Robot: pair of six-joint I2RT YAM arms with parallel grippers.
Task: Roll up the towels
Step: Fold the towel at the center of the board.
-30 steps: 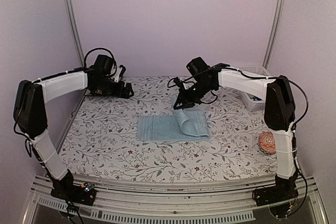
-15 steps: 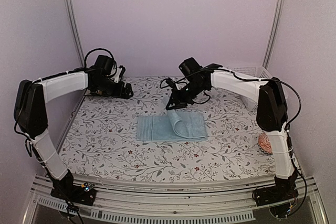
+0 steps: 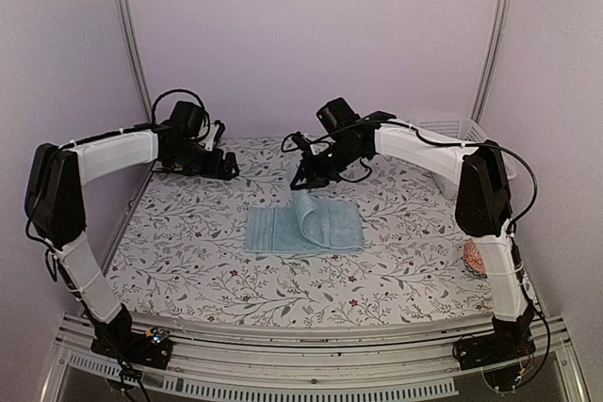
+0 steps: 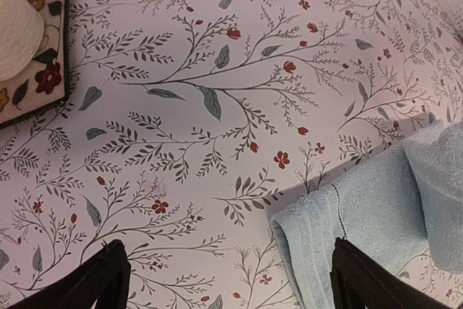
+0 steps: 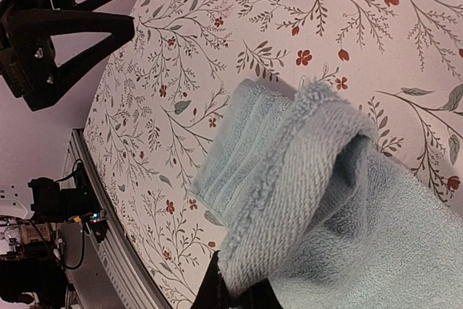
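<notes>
Your pale light-blue terry cloth towel [image 3: 273, 231] lies folded flat at the middle of the white table printed with leafy twigs and small red flowers [image 3: 188, 265]. Its long sides run from 9 to 3 o'clock.

Your right gripper [image 3: 303, 184] sits at the towel's 12 o'clock edge with its jaws pressed together on a raised flap of the cloth. From there the flap curls down over the flat part below. In the right wrist view the black fingers [image 5: 233, 296] clamp that thick doubled edge at the bottom of the picture, and the towel [image 5: 304, 179] bulges up above them.

Your left gripper [image 3: 229, 168] hangs at 10 o'clock from the towel, well apart from it, with its jaws spread wide and nothing between them. Its wrist view shows the towel's near corner [image 4: 347, 215] by one fingertip.

A round orange-pink patterned ball [image 3: 473, 256] sits at 4 o'clock, half hidden behind the right arm. A white slatted plastic basket [image 3: 443, 127] stands at 2 o'clock.
</notes>
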